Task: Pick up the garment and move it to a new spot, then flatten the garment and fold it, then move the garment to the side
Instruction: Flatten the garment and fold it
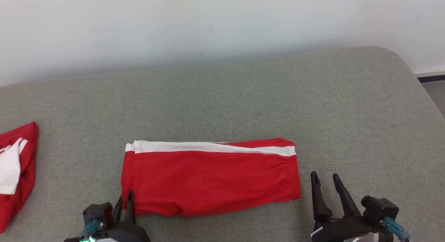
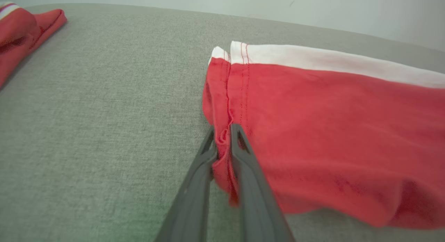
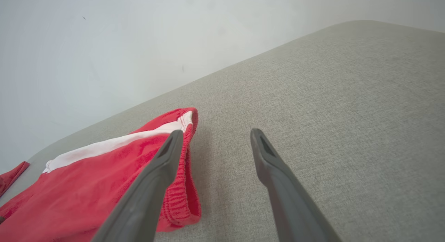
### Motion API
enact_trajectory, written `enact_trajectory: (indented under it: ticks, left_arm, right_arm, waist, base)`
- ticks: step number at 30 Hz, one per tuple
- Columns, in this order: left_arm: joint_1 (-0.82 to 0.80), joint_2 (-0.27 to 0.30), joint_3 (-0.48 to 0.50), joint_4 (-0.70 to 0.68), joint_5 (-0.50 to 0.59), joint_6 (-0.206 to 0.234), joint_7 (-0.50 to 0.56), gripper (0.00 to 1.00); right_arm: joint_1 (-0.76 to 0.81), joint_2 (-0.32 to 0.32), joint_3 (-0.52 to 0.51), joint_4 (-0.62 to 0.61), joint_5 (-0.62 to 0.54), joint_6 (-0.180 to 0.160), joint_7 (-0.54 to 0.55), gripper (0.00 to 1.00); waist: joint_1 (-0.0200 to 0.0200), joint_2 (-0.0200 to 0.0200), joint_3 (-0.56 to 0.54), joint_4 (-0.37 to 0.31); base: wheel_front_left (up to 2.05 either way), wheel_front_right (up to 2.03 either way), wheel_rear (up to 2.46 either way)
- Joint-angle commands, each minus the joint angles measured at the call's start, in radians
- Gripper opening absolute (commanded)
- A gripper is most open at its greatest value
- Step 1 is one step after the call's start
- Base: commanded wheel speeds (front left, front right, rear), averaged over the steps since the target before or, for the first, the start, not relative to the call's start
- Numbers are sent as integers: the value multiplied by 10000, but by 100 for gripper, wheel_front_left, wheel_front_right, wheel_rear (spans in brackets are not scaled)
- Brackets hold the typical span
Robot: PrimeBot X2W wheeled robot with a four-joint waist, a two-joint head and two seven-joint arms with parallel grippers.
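Perhaps a home: grey upholstered surface (image 1: 243,96).

The left gripper (image 1: 125,199) sat at the lower left of the head view, its jaws drawn nearly together and pinching the edge of the garment (image 1: 208,179) between two dark fingers. The right gripper (image 1: 325,175) stood at the lower right, jaws spread wide, fingers pointing up and leaning slightly left.

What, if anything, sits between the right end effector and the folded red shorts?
Nothing visible. The right end effector stands open just off the waistband end of the red shorts, with only bare grey surface in the gap. The left end effector is shut on the hem at the opposite end.
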Motion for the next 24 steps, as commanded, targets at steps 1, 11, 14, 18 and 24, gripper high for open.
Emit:
enact_trajectory:
  ticks: [1,11,14,18,24]
  left_arm:
    - [265,-9,163,-187,183,21,-33,48]
    - [1308,-371,904,-1449,1683,41,-33,100]
    - [1521,-471,1180,-1608,1917,-29,-33,100]
    - [1687,-600,1379,-1815,2265,-116,-33,100]
    - [1806,-799,1607,-2052,2677,-304,-33,100]
  right_arm:
    - [52,6,45,10,-41,-26,-1,100]
    - [-257,6,163,364,-46,-26,-1,100]
    - [-484,2,201,857,-136,-26,-1,100]
    - [-803,-4,230,1908,-166,-26,-1,100]
    - [-1410,0,446,3507,-32,-26,7,100]
  waist:
    - [2,0,-106,121]
    - [2,0,84,638]
    - [2,0,143,843]
    - [2,0,169,1129]
    - [2,0,207,1458]
  base:
    - [0,0,0]
    - [0,0,0]
    - [0,0,0]
    - [0,0,0]
    - [0,0,0]
